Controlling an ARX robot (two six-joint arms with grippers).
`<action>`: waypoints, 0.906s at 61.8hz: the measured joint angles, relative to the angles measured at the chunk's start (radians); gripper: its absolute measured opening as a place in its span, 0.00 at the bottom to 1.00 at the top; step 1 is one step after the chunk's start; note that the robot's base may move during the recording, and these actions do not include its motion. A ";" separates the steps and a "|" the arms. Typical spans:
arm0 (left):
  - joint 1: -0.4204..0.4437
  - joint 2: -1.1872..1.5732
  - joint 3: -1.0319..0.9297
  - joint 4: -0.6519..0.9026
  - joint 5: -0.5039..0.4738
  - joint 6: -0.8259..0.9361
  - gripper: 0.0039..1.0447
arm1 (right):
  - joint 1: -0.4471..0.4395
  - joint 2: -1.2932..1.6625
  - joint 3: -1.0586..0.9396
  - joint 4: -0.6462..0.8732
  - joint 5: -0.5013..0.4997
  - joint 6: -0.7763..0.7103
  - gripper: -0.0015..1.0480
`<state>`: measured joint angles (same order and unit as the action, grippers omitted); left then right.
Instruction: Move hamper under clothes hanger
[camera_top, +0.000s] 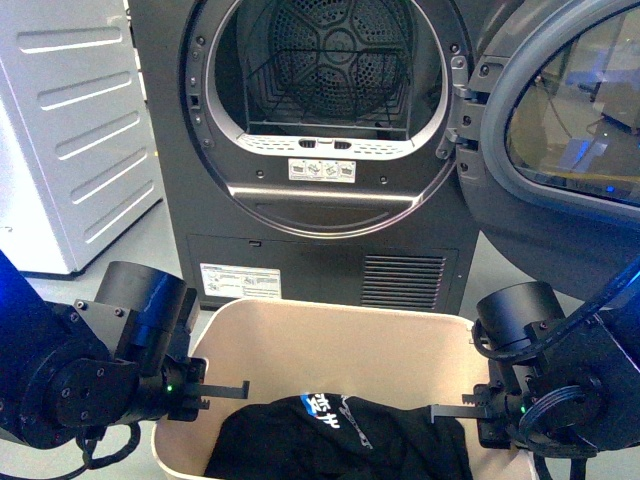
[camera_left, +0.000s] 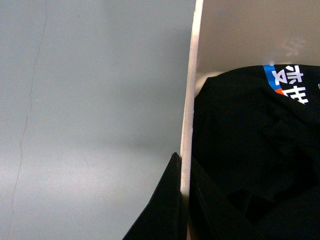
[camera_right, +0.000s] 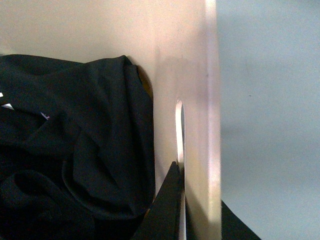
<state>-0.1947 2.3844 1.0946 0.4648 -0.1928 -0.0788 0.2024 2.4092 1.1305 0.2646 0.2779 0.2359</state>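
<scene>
The beige hamper (camera_top: 330, 335) stands on the floor right in front of me, with a black T-shirt (camera_top: 340, 435) with white print lying inside. My left gripper (camera_top: 205, 393) is shut on the hamper's left wall. In the left wrist view the jaws (camera_left: 184, 175) pinch the thin rim (camera_left: 189, 100), with the shirt (camera_left: 250, 150) beside it. My right gripper (camera_top: 470, 408) is shut on the right wall. In the right wrist view it (camera_right: 192, 200) clamps the wall (camera_right: 195, 75) at the handle slot (camera_right: 178, 130). The clothes hanger is out of view.
A dark grey dryer (camera_top: 330, 250) stands just behind the hamper, its drum open and its round door (camera_top: 560, 120) swung out to the right. A white appliance (camera_top: 70, 120) stands at the left. Grey floor (camera_left: 90, 100) lies on both sides of the hamper.
</scene>
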 joint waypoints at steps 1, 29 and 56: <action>0.000 0.000 0.000 0.000 0.002 0.000 0.04 | 0.000 -0.001 0.000 0.000 0.000 0.000 0.03; 0.010 -0.075 -0.009 -0.053 0.013 -0.009 0.04 | 0.011 -0.060 0.026 -0.051 0.002 -0.003 0.03; 0.026 -0.124 -0.014 -0.062 0.002 -0.009 0.04 | 0.034 -0.074 0.027 -0.023 -0.008 0.004 0.03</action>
<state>-0.1692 2.2604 1.0805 0.4026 -0.1913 -0.0875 0.2363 2.3348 1.1572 0.2413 0.2699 0.2401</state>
